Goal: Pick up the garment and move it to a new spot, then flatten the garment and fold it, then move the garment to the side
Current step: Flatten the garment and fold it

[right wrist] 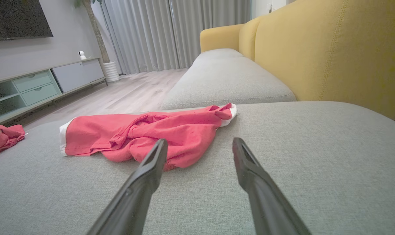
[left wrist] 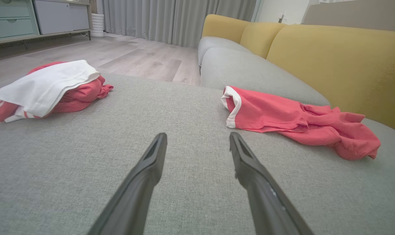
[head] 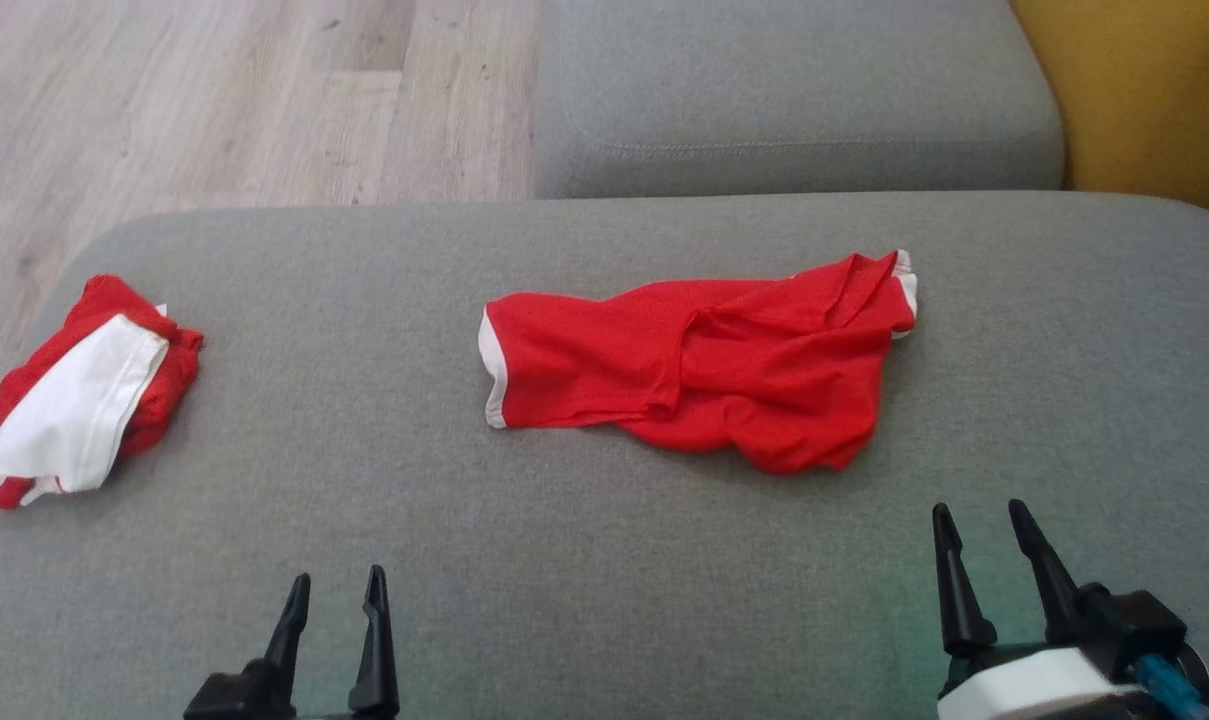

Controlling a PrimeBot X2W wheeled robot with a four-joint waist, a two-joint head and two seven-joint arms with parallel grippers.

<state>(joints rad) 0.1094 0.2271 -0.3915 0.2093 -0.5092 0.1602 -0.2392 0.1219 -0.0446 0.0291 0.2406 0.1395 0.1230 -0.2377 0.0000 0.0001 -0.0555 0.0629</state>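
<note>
Grey fabric of the cushion (head: pixel 604 560) spreads across your head view, with the floor (head: pixel 214 100) of pale wood beyond it at upper left and the yellow backrest (head: pixel 1154 90) at upper right. You'll find the garment (head: pixel 694 370), red with white trim, lying crumpled near the middle of the cushion, its long side running left to right. Well apart from it, at the cushion's left edge, sits a bundle (head: pixel 84 400) of red and white cloth. Your left gripper (head: pixel 339 575) rises at the lower left and your right gripper (head: pixel 977 506) at the lower right. Both stand with fingers spread and nothing between them, each short of the garment (the right one is the nearer).

From the left wrist view, the left gripper (left wrist: pixel 197 135) points across bare cushion, jaws wide and empty. You see the garment (left wrist: pixel 282 117) ahead to the right and the bundle (left wrist: pixel 47 85) ahead to the left, with curtains (left wrist: pixel 177 16) and a cabinet (left wrist: pixel 37 16) in the room behind.

From the right wrist view, the right gripper (right wrist: pixel 200 140) is likewise wide and holding nothing. The garment (right wrist: pixel 145 133) lies just ahead and to the left. One fingertip (right wrist: pixel 159 147) overlaps its near edge in the picture, though you cannot tell whether it touches the cloth. The bundle (right wrist: pixel 4 138) peeks in at the left edge
</note>
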